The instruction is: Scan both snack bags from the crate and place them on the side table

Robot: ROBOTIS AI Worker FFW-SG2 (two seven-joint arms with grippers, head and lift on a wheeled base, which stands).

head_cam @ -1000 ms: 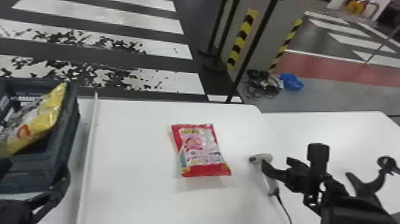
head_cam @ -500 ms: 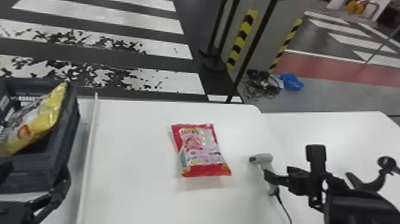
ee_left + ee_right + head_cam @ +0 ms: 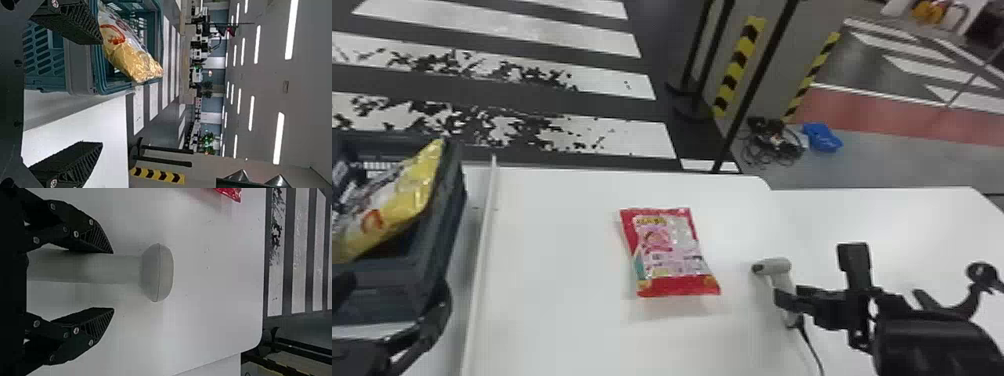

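In the head view a red and pink snack bag (image 3: 667, 255) lies flat on the white table. A yellow snack bag (image 3: 399, 200) leans inside the dark crate (image 3: 449, 220) at the far left. My left gripper (image 3: 397, 320) is beside the crate's near side; in the left wrist view the left gripper (image 3: 92, 94) stands open, with the yellow bag (image 3: 131, 58) in the crate (image 3: 129, 88) beyond it. My right gripper (image 3: 817, 305) is at the handheld scanner (image 3: 774, 267). In the right wrist view the right gripper (image 3: 113, 281) is open, its fingers on either side of the scanner's handle (image 3: 105, 269).
A white raised strip (image 3: 482, 260) runs along the table between crate and red bag. The scanner's cable (image 3: 812, 345) trails toward the near edge. To the right a second white table top (image 3: 907, 225) adjoins. Barrier posts (image 3: 757, 90) stand behind the table.
The right gripper has shifted slightly to the left and down around the scanner. Both bags, the scanner and the crate stay where they were; the left arm has hardly moved.
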